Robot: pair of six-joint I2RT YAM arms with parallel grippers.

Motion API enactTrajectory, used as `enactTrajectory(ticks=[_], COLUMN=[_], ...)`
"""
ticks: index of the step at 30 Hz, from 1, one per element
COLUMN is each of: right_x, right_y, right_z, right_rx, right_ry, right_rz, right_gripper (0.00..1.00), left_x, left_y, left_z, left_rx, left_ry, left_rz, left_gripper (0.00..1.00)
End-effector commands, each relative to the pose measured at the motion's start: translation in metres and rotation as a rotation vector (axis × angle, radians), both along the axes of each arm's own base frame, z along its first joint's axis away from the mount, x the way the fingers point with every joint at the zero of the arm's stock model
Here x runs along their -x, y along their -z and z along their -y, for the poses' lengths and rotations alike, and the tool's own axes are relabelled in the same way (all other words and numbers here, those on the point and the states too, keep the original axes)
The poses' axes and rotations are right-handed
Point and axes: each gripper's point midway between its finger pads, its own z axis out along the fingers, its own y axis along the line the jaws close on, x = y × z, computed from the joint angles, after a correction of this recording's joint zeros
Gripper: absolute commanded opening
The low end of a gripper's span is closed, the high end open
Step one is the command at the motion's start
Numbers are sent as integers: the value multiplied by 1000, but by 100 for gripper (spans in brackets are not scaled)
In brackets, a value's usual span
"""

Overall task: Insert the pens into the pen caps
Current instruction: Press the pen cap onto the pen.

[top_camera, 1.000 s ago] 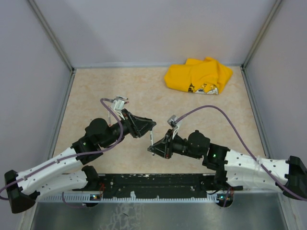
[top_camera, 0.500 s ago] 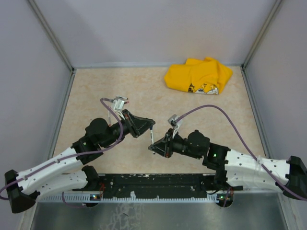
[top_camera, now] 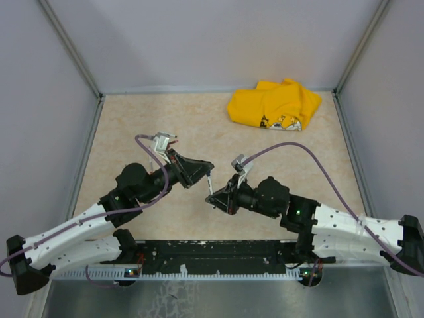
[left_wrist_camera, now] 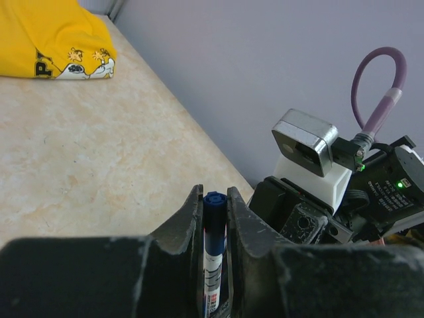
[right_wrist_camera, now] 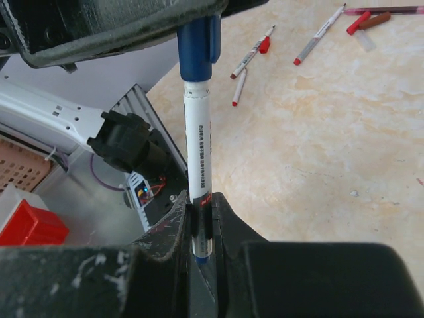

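Above the counter (top_camera: 152,119), between the arms, the blue cap (right_wrist_camera: 197,50) sits pinched in the narrow jaws of the left gripper (top_camera: 209,169). The right gripper (top_camera: 212,199) clamps the white pen (right_wrist_camera: 197,139) by its barrel. Push straight along the barrel's line, without sideways tilt, until the cap seats.

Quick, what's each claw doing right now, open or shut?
Left gripper: shut on the blue cap.
Right gripper: shut on the pen, low on its white barrel.
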Motion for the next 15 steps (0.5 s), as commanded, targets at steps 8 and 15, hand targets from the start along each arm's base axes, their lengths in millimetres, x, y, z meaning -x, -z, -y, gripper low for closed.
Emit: enactTrajectory(ticks=[8, 15], right_x=[-37, -51], right_y=[-90, -109], right_z=[8, 19], right_rx=[-168, -173], right_ry=[190, 278], right_rz=[150, 204], right_gripper=[0, 0], left_x=[8, 10], left_y=[12, 17], left_z=[5, 8], left_rx=[-26, -37], left_ry=[54, 70], left_rz=[-13, -28], left_gripper=[3, 0])
